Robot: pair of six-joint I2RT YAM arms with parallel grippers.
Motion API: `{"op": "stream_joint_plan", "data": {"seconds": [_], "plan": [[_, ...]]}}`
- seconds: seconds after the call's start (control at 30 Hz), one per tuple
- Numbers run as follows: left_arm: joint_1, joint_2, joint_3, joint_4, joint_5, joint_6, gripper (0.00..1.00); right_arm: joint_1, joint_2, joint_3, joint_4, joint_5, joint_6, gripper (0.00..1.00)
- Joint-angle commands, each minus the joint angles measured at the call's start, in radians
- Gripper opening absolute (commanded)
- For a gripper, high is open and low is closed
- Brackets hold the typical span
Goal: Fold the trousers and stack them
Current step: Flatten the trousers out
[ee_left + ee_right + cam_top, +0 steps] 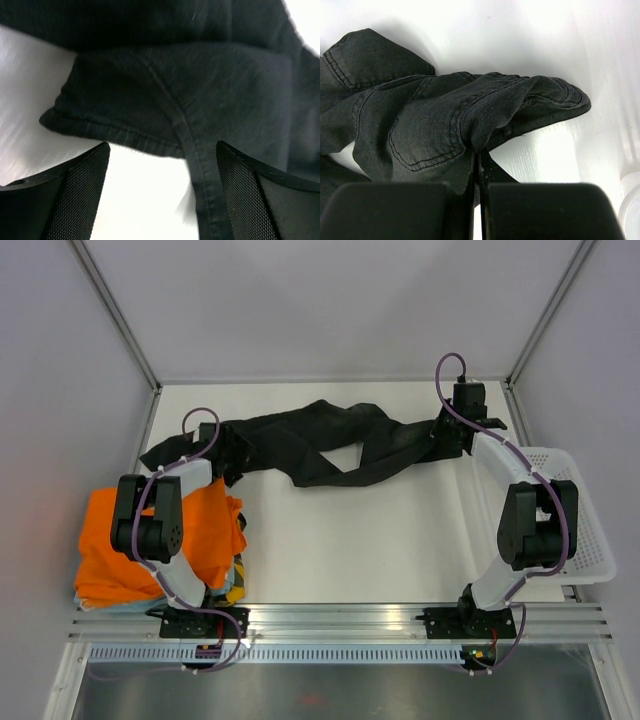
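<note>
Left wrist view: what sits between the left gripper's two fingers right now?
In the left wrist view, a seamed strip of the trousers runs down between the fingers of the open left gripper, with bare white table beside it.

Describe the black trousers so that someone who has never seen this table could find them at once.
Look along the far edge of the white table. There the trousers lie twisted from left to right, one end pinched by the jaws of the right gripper. They are the only black cloth: the orange garment sits near left, the white basket at right.
</note>
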Motion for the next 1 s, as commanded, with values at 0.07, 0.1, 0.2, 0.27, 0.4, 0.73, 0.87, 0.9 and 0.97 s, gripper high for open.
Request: {"op": "stream_joint_plan", "data": {"seconds": [0.07, 0.1, 0.2, 0.27, 0.4, 0.73, 0.87, 0.9, 0.97], "plan": [[0.031, 0.020, 0.045, 0.144, -0.072, -0.087, 0.89, 0.000, -0.050, -0.018, 0.042, -0.029, 0.018, 0.00], [0.034, 0.024, 0.050, 0.147, -0.071, -0.087, 0.85, -0.001, -0.051, -0.019, 0.043, -0.028, 0.021, 0.00], [0.040, 0.041, 0.065, 0.158, -0.066, -0.083, 0.82, 0.000, -0.051, -0.027, 0.043, -0.022, 0.018, 0.00], [0.042, 0.049, 0.067, 0.187, -0.071, -0.083, 0.81, 0.000, -0.045, -0.027, 0.043, -0.018, 0.015, 0.00], [0.042, 0.096, 0.078, 0.244, -0.077, -0.094, 0.75, 0.000, -0.036, -0.025, 0.045, -0.025, 0.018, 0.00], [0.109, 0.118, 0.229, 0.099, -0.104, -0.009, 0.02, 0.000, -0.054, -0.005, -0.017, 0.003, -0.014, 0.00], [0.112, -0.018, 0.409, -0.162, -0.262, 0.235, 0.02, 0.000, -0.111, 0.005, -0.035, 0.003, -0.018, 0.00], [0.111, -0.038, 0.485, -0.208, -0.293, 0.293, 0.02, -0.001, -0.138, 0.007, -0.037, -0.009, -0.018, 0.00], [0.112, -0.083, 0.544, -0.309, -0.365, 0.451, 0.02, 0.000, -0.163, 0.016, -0.057, -0.044, -0.021, 0.00]]}}
